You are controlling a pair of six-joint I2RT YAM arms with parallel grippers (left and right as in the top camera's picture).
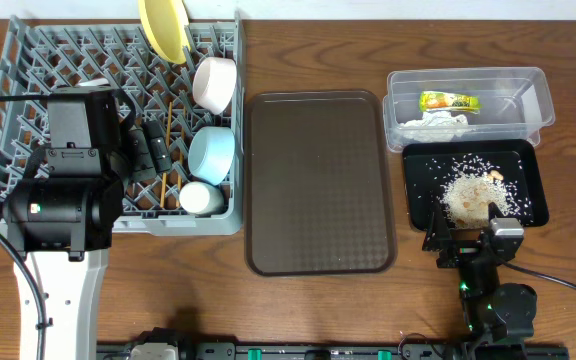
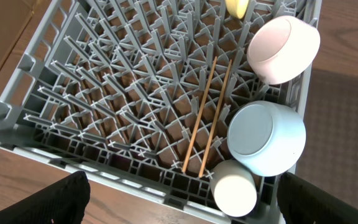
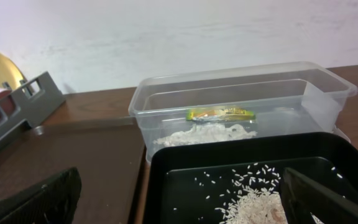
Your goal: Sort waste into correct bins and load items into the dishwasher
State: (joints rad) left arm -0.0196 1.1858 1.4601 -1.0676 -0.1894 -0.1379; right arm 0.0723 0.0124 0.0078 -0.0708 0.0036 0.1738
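Observation:
The grey dishwasher rack (image 1: 28,60) holds the yellow plate (image 1: 163,28), white bowl (image 1: 215,83), light blue bowl (image 1: 212,153), pale cup (image 1: 200,197) and two chopsticks (image 1: 173,130). My left gripper (image 1: 150,150) hovers open above the rack, holding nothing. From the left wrist, the chopsticks (image 2: 207,115) lie in the grid beside the blue bowl (image 2: 266,138) and cup (image 2: 234,190). The clear tub (image 1: 538,95) contains the wrapper (image 1: 448,101) and tissue (image 1: 435,122). Rice (image 1: 468,195) lies in the black tray (image 1: 523,165). My right gripper (image 1: 468,235) is open at that tray's near edge.
The brown serving tray (image 1: 318,180) sits bare between the rack and the bins. In the right wrist view the tub (image 3: 328,93) stands right behind the black tray (image 3: 185,155), and the rack's corner (image 3: 17,106) shows at the far left.

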